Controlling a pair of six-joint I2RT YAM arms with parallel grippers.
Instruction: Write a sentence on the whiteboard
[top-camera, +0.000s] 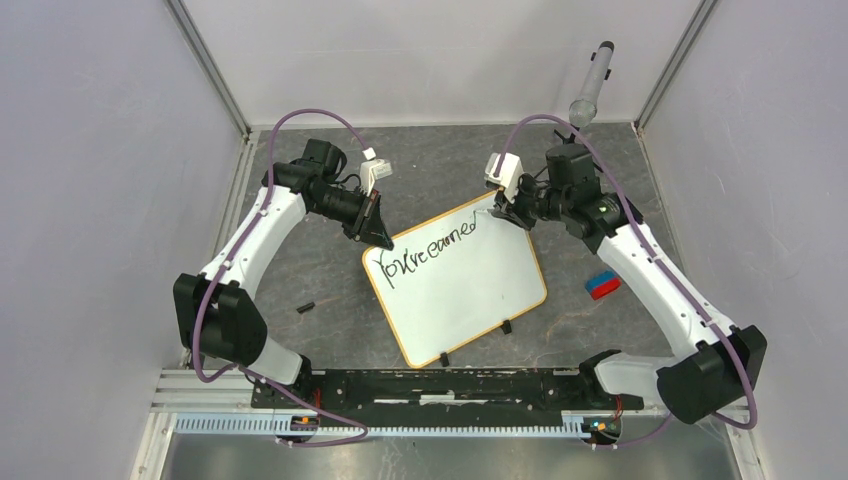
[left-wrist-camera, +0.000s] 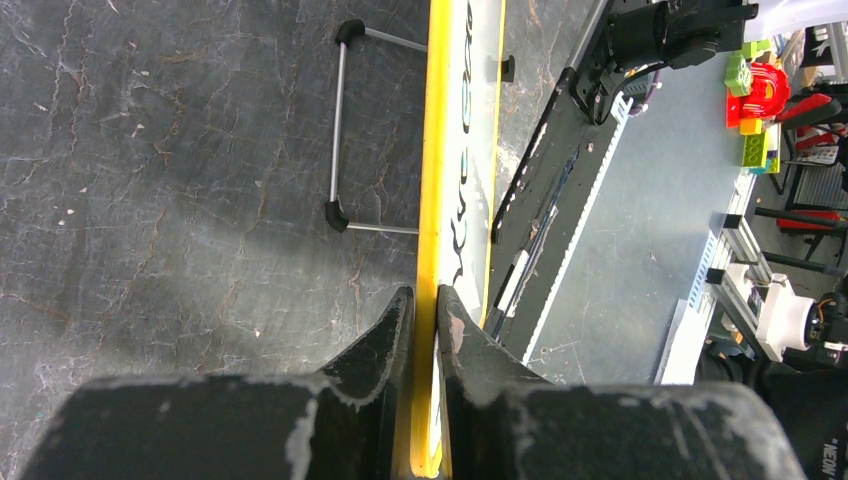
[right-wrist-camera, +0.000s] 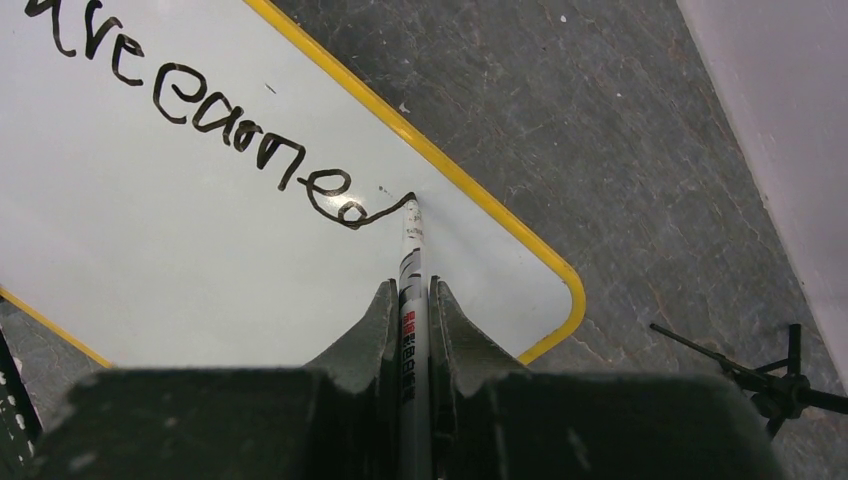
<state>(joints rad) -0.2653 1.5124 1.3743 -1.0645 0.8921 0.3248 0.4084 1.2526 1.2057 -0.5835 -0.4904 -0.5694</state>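
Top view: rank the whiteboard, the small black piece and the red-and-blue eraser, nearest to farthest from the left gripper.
1. Whiteboard: its left corner is clamped in the left gripper.
2. Small black piece: left of the board.
3. Eraser: beyond the board's right side.

Bright, even light, soft shadows; the whiteboard (right-wrist-camera: 200, 230) reads sharp, the right pincer (right-wrist-camera: 412, 295) close-up blurs.

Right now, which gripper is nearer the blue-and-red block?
Right. The right gripper holds the marker on the whiteboard, at its edge toward the blue-and-red block; the left gripper clamps the opposite edge.
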